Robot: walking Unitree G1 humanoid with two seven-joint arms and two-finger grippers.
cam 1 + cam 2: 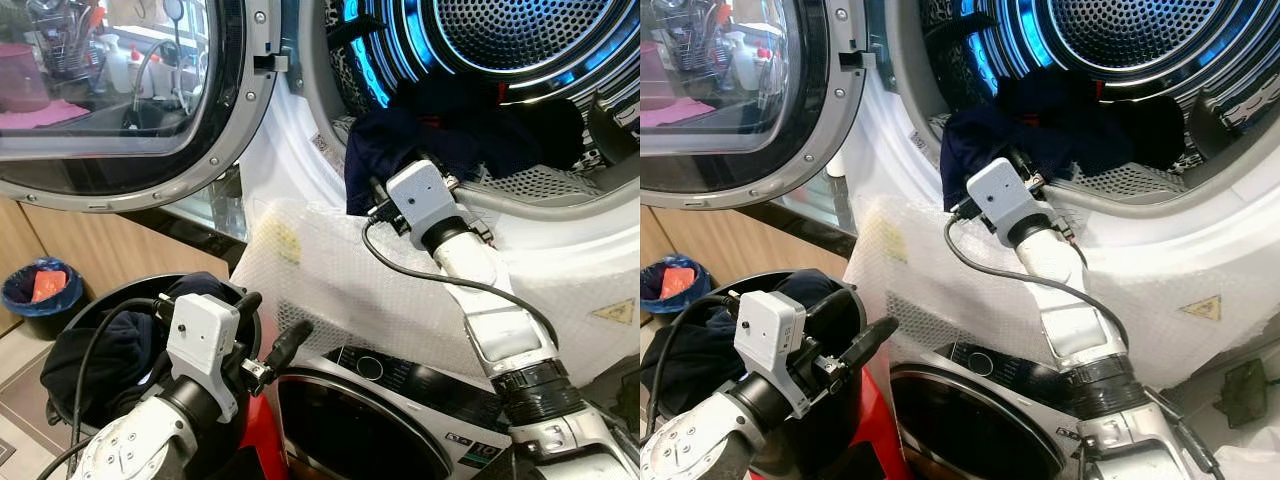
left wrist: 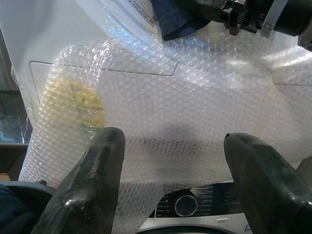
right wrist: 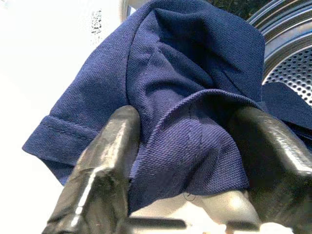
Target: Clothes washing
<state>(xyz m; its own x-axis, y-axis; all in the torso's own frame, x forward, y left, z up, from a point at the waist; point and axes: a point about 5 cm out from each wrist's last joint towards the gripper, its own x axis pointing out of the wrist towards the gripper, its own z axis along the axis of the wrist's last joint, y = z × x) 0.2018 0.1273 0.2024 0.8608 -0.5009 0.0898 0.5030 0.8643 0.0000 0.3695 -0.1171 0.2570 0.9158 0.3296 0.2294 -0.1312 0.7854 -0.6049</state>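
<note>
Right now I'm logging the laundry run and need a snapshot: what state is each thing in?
Upper machine door: swung open.
Drum: lit blue, dark clothes inside.
Navy shirt: draped over the drum's lip, not gripped.
Right gripper: jaws open at the navy shirt.
Left gripper: jaws open, empty, facing the bubble wrap.
Black basket: holds dark clothes.
Lower machine door: closed.

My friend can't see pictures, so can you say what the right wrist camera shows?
The right gripper has its two black fingers open around a fold of a navy blue shirt. The shirt's hemmed sleeve hangs over the washer's white front, and the shiny holed drum shows behind it.
</note>
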